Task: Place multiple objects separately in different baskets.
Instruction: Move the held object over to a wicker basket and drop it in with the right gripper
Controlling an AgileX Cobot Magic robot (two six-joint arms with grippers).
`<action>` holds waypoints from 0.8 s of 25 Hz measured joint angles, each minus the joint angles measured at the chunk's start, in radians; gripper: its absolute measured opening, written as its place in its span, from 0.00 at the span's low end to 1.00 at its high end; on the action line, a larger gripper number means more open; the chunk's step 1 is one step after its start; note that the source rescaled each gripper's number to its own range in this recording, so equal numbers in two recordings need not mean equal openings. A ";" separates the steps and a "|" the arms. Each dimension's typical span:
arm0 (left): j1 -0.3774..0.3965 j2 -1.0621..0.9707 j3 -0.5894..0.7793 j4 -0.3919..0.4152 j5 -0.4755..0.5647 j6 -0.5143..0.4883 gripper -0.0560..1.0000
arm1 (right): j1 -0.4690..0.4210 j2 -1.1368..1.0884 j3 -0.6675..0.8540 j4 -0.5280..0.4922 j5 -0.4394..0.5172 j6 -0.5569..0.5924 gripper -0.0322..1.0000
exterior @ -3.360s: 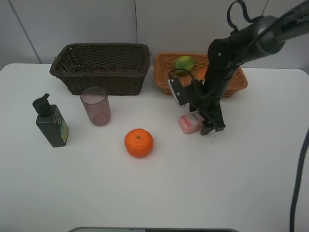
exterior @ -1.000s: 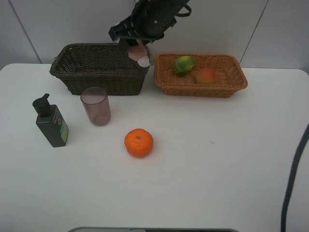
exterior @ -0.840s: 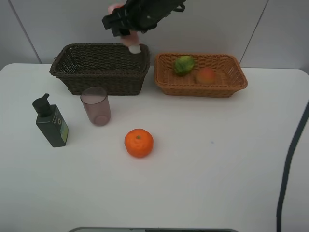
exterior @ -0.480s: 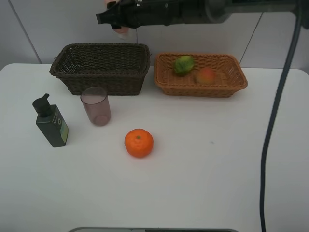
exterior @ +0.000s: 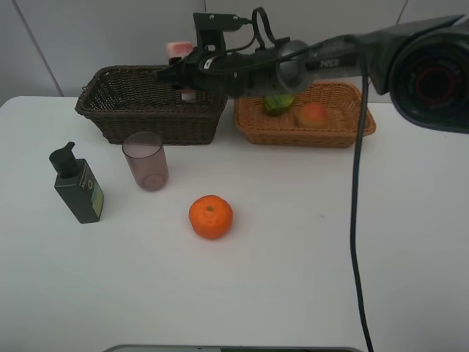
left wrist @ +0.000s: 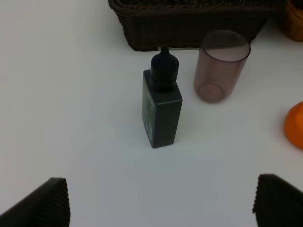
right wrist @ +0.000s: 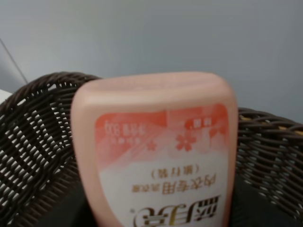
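Observation:
My right gripper (exterior: 183, 73) reaches across from the right and is shut on the pink lotion bottle (exterior: 179, 50), holding it over the dark brown basket (exterior: 146, 121), white cap down inside the rim. In the right wrist view the bottle (right wrist: 161, 151) fills the frame with the dark basket's weave (right wrist: 38, 142) behind it. The light tan basket (exterior: 308, 139) holds the green citrus (exterior: 278, 104), partly behind the arm, and the red-yellow fruit (exterior: 313, 114). The orange (exterior: 211, 217), mauve cup (exterior: 145, 161) and dark green pump bottle (exterior: 77, 187) stand on the table. My left gripper (left wrist: 161, 203) is open, short of the pump bottle (left wrist: 162, 106).
The left wrist view also shows the cup (left wrist: 220, 66), an edge of the orange (left wrist: 296, 125) and the dark basket's front wall (left wrist: 189, 23). The right arm's cable (exterior: 355, 220) hangs across the right side of the white table.
The right arm lifted the pink bottle from the table by the tan basket, swung it up and left, and has now lowered it to the dark basket's rim.

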 joint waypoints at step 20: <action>0.000 0.000 0.000 0.000 0.000 0.000 0.99 | 0.000 0.005 -0.001 0.015 0.052 0.001 0.88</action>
